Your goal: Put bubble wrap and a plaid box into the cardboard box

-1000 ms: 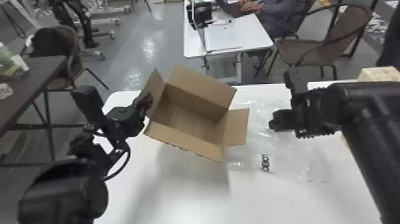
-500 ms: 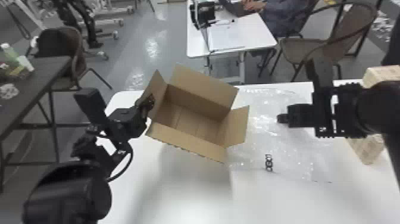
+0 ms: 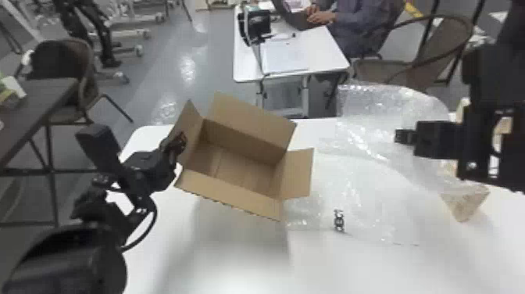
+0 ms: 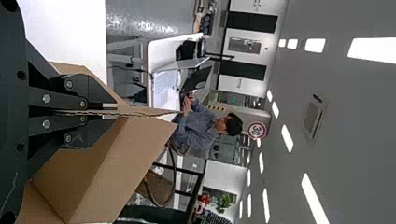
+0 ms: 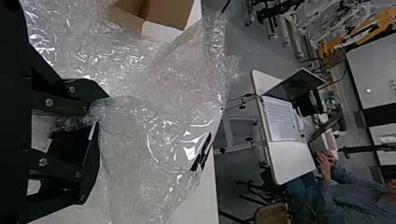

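The open cardboard box (image 3: pixel 242 172) stands at the table's left-centre, its flaps spread. At its left flap is my left gripper (image 3: pixel 176 144); in the left wrist view the left gripper (image 4: pixel 109 112) is shut on the flap (image 4: pixel 149 112). Clear bubble wrap (image 3: pixel 351 187) lies partly on the table right of the box, its far part raised. My right gripper (image 3: pixel 404 137) is above the table's right side; the right gripper (image 5: pixel 91 119) in its wrist view is shut on a gathered part of the bubble wrap (image 5: pixel 159 135). A beige box, presumably the plaid box (image 3: pixel 466 201), is partly hidden behind the right arm.
The front of the white table (image 3: pixel 332 269) is bare. Behind it stands a second white table (image 3: pixel 289 54) with a laptop, and chairs stand near it. A dark table (image 3: pixel 39 94) is at the left.
My right gripper has moved to the right, and the bubble wrap's far part has risen off the table with it. The left gripper and the cardboard box have stayed nearly still.
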`<state>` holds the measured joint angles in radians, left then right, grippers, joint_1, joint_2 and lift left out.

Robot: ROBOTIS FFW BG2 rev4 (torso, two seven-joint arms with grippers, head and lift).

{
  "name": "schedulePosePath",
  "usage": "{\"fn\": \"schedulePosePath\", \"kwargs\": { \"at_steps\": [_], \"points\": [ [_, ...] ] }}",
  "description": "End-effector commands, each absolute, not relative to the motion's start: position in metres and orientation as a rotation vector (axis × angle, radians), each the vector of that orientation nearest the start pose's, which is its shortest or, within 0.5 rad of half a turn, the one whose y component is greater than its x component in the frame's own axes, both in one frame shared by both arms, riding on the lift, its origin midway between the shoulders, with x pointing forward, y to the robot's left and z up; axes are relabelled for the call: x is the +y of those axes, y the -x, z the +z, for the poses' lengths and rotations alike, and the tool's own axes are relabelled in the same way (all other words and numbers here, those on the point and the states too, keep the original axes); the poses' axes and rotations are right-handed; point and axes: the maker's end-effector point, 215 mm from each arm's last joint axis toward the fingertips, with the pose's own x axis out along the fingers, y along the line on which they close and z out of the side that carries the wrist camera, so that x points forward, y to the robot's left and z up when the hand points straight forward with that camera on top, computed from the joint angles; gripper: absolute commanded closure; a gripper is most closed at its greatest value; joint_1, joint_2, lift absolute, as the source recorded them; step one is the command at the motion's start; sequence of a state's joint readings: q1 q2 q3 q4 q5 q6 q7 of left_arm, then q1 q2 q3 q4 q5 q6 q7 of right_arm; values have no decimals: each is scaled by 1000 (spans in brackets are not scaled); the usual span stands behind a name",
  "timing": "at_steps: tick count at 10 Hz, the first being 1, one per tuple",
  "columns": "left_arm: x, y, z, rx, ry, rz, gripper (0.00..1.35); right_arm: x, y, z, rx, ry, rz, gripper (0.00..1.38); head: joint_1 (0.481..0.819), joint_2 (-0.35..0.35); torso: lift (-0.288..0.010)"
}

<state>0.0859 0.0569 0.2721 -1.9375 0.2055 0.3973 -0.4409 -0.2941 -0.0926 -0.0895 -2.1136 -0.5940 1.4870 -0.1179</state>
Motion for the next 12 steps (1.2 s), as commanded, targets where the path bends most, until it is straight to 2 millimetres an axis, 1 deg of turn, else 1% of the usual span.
{"fn": "schedulePosePath", "kwargs": {
  "at_steps": [1, 2, 3, 5, 6, 7, 9, 10, 11, 12],
  "points": [
    [284, -555, -281, 54, 138, -241, 1210, -145, -552, -243, 569, -186, 373, 1188, 651, 125, -108],
    [279, -557, -281, 56, 127, -247, 1210, -130, -554, -231, 549, -211, 425, 1188, 634, 129, -108],
    [279, -558, -282, 58, 130, -244, 1210, -110, -557, -223, 534, -220, 478, 1188, 625, 134, -108],
    [278, -558, -286, 65, 131, -245, 1210, -62, -563, -212, 520, -251, 599, 1188, 602, 168, -108],
    [276, -558, -287, 68, 132, -248, 1210, -35, -567, -210, 523, -278, 681, 1188, 595, 193, -108],
    [273, -559, -288, 72, 132, -251, 1210, -9, -569, -213, 533, -313, 755, 1188, 592, 209, -108],
    [270, -559, -290, 75, 134, -257, 1210, 35, -584, -225, 525, -348, 884, 1190, 584, 258, -108],
    [269, -560, -290, 75, 133, -260, 1210, 58, -583, -237, 554, -365, 945, 1190, 582, 278, -108],
    [267, -561, -290, 76, 134, -262, 1210, 70, -581, -249, 585, -359, 961, 1190, 584, 295, -108],
    [266, -561, -292, 79, 134, -264, 1210, 75, -581, -262, 617, -356, 960, 1190, 588, 303, -108]
  ]
}}
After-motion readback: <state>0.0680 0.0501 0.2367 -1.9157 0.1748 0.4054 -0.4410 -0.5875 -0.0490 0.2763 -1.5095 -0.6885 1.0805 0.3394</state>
